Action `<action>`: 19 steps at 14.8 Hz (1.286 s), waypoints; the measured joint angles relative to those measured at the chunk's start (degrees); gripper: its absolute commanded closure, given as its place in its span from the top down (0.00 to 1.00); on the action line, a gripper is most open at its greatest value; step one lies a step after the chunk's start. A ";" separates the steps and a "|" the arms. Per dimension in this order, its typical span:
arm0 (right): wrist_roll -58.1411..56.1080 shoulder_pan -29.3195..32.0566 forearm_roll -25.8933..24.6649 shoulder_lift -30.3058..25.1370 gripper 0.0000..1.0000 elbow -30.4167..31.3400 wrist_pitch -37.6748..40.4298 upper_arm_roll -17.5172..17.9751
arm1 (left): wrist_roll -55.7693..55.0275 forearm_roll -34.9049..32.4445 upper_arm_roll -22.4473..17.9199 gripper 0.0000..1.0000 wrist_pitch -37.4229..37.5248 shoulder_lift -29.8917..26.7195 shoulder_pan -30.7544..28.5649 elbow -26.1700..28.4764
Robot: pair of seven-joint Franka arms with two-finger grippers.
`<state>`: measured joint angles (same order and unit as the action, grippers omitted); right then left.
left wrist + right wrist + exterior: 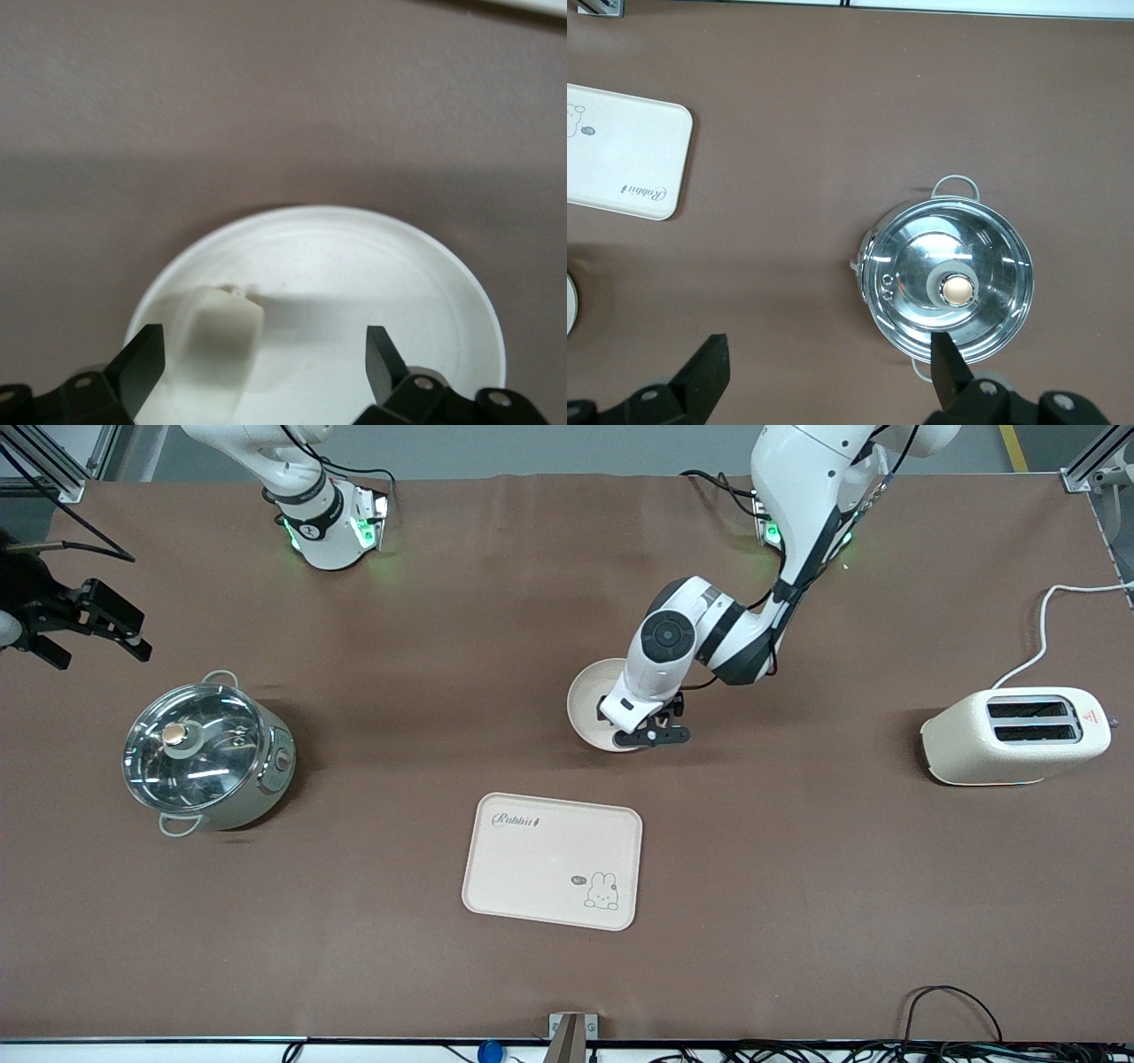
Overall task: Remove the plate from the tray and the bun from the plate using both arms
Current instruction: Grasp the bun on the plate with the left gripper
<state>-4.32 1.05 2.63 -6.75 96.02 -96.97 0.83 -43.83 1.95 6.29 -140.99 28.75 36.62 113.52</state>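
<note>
Already the plate [586, 701] is sitting on the brown worktop [797, 886], off the tray [553, 860], so the first half of the job looks finished. The bun [221, 332], a small pale chunk, is lying on the plate, directly under the left pincer [653, 734] and between its spread fingers, closer to one finger than the other. That pincer is hovering low over the plate with nothing pinched; no contact with the bun is visible. Lifting the bun off the plate is what seems to be left, and the left arm looks poised for it.

The tray is lying bare on the worktop below and in front of the left pincer, nearer the front camera than the plate.

The right pincer [106, 624] is waiting, spread and holding nothing, above the worktop at the right arm's end. A lidded steel pot [205, 755] is standing just below it. A cream toaster [1019, 735] is standing at the left arm's end, well apart from the left pincer.
</note>
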 measured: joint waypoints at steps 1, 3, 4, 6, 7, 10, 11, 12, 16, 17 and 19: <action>0.49 0.08 -0.03 0.04 1.00 -0.10 0.10 0.00 | -0.57 0.00 0.00 1.00 -0.64 0.08 0.61 0.32; 1.88 0.53 -0.08 0.07 1.00 -0.18 0.67 -0.01 | -1.04 0.00 0.00 1.00 -1.92 0.16 1.18 0.89; 2.39 0.86 -0.08 0.09 1.00 -0.19 0.95 -0.01 | -1.04 0.00 -0.02 1.00 -2.93 0.17 1.16 1.34; 2.73 1.39 -0.08 0.15 1.00 -0.19 1.14 -0.02 | -1.02 -0.03 -0.07 1.00 -5.01 0.17 1.05 2.71; 2.73 1.45 -0.08 0.23 1.00 -0.19 1.13 -0.01 | -1.00 -0.11 -0.10 1.00 -6.02 0.17 1.02 3.49; 2.73 1.44 -0.08 0.36 1.00 -0.24 1.37 0.39 | -0.99 -1.08 -0.20 0.83 -8.40 0.18 0.95 5.32; 2.73 1.44 -0.08 0.36 1.00 -0.38 1.64 0.50 | -0.99 -1.16 -0.21 0.66 -8.59 0.18 0.95 5.53; 2.73 1.44 -0.08 0.36 1.00 -0.64 1.74 0.56 | -0.99 -1.24 -0.21 0.52 -8.65 0.18 0.96 5.59; 2.73 1.44 -0.08 0.36 1.00 -1.45 1.95 0.85 | -0.99 -1.44 -0.23 0.22 -8.66 0.18 0.97 5.71; 2.73 1.43 -0.08 0.36 1.00 -1.48 1.97 0.91 | -0.99 -1.44 -0.23 0.17 -8.66 0.19 1.00 5.77; 2.73 1.23 -0.08 0.37 1.00 -1.51 2.04 1.05 | -0.99 -1.44 -0.22 0.08 -8.70 0.18 1.06 5.80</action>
<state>-1.59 2.28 2.55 -6.38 94.51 -94.93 1.88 -44.81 0.51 6.08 -149.70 28.94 37.68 119.32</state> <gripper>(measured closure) 0.000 0.696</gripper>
